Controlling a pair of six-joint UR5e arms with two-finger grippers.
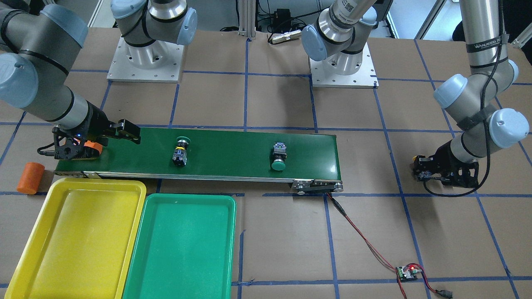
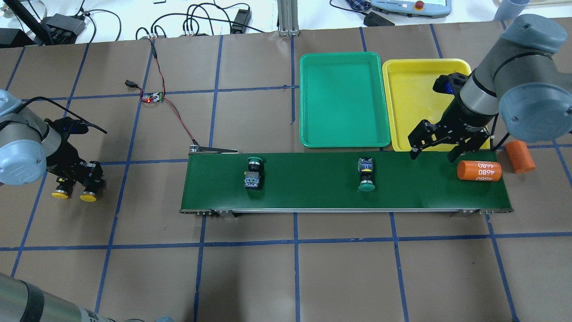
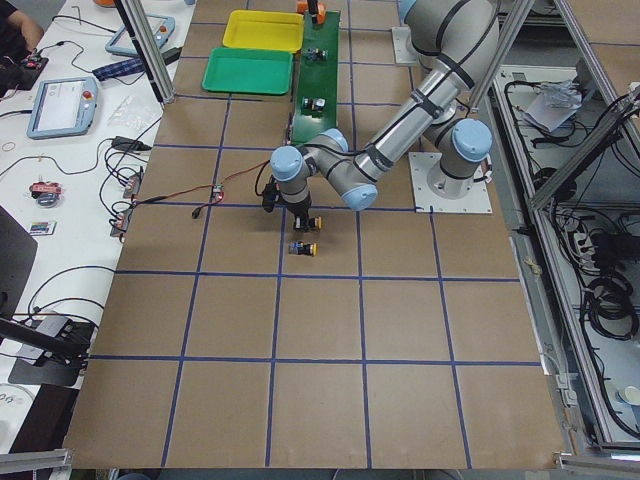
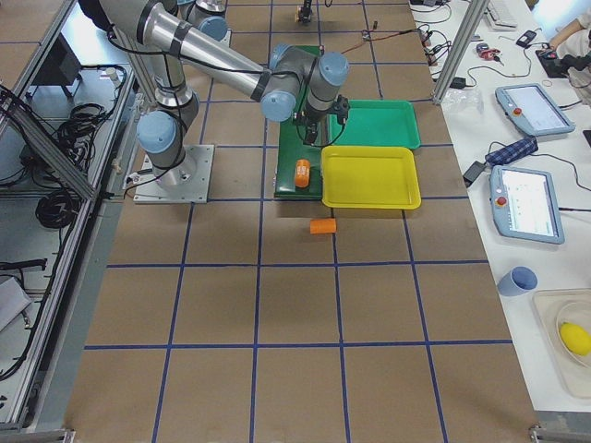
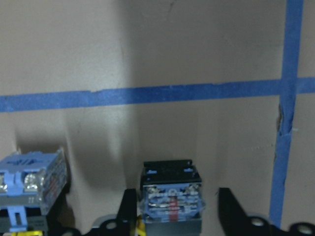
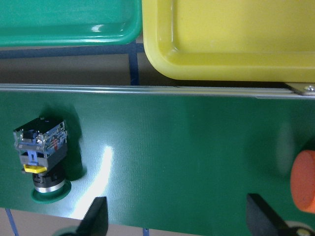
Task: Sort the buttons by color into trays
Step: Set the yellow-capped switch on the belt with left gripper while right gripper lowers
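Two green-capped buttons lie on their sides on the dark-green belt, one (image 2: 253, 173) toward its left and one (image 2: 366, 174) near its middle. Two yellow-capped buttons (image 2: 60, 191) (image 2: 88, 193) lie on the table far left. My left gripper (image 2: 89, 181) grips one yellow button's contact block (image 5: 171, 196); the other yellow button (image 5: 29, 182) lies beside it. My right gripper (image 2: 433, 152) is open and empty above the belt's right part, in front of the yellow tray (image 2: 411, 89). The green tray (image 2: 342, 103) sits beside it. The right wrist view shows a green button (image 6: 42, 157).
An orange cylinder (image 2: 479, 171) lies on the belt's right end, just right of my right gripper. A second one (image 2: 519, 156) lies on the table past the belt's end. A red-black cable and a small circuit board (image 2: 154, 97) lie behind the belt's left end.
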